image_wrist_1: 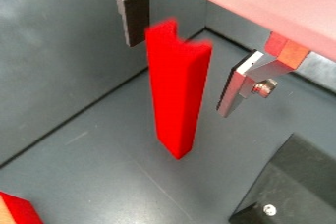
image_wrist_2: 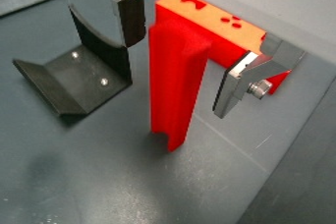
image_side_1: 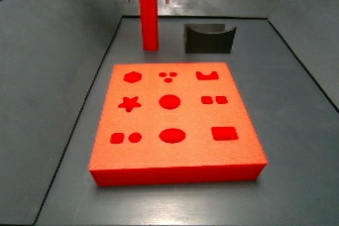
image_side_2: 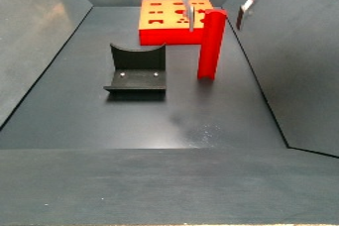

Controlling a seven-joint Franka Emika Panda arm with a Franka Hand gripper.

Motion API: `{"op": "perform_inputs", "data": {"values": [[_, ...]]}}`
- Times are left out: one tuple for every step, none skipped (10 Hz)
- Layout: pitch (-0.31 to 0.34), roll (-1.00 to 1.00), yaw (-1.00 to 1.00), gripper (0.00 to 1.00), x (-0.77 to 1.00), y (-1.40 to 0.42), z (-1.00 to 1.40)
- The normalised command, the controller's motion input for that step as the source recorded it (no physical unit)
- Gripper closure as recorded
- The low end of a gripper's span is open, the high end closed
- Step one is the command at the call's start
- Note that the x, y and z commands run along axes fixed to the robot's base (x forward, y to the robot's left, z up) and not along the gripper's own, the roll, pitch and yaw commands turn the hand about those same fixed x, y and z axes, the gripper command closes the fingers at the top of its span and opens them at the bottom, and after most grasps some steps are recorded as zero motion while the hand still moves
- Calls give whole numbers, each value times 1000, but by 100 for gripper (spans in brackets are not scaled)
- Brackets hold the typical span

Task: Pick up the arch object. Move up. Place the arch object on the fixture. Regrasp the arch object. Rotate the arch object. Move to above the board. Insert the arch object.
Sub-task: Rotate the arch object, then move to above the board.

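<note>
arch object (image_wrist_2: pixel 174 85) upright, top between open gripper (image_wrist_2: pixel 184 46), arch end seen

Bright-red slim arch bar (image_wrist_2: pixel 175 85), plain, no markings. Flat red-orange board (image_side_1: pixel 172 116) w/ rows of darker shaped holes. Dark grey-black scooped fixture (image_side_2: pixel 135 69). Gripper (image_wrist_1: pixel 191 56) above the bar: silver finger plates (image_wrist_1: pixel 241 84), dark pads. Grey floor (image_side_2: pixel 159 121).

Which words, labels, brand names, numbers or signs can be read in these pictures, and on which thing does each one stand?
None can be read.
The board bears only shaped holes, no writing.
The arch object, standing upright between the open gripper fingers, is plain red.
The fixture is plain and dark, with no label.
</note>
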Motion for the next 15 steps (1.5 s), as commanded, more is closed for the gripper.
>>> {"op": "perform_inputs", "data": {"values": [[-63,18,33,0,7,6,-280],[-57,24,30,100,0,0,0],[-80,264,-98,100,104,-348,1000],[-66,262,-90,100,99,-347,1000],[-18,257,-53,100,85,-322,1000],[25,221,-20,100,80,-295,1000],[53,189,-5,100,79,-284,1000],[77,164,7,100,81,-267,1000],[89,141,16,100,82,-252,1000],[92,120,23,100,79,-235,1000],[93,105,26,100,77,-221,1000],[91,94,29,100,76,-209,1000],[89,73,28,100,72,-179,1000],[89,57,30,100,66,-167,1000],[89,37,30,100,45,-100,770]]}}
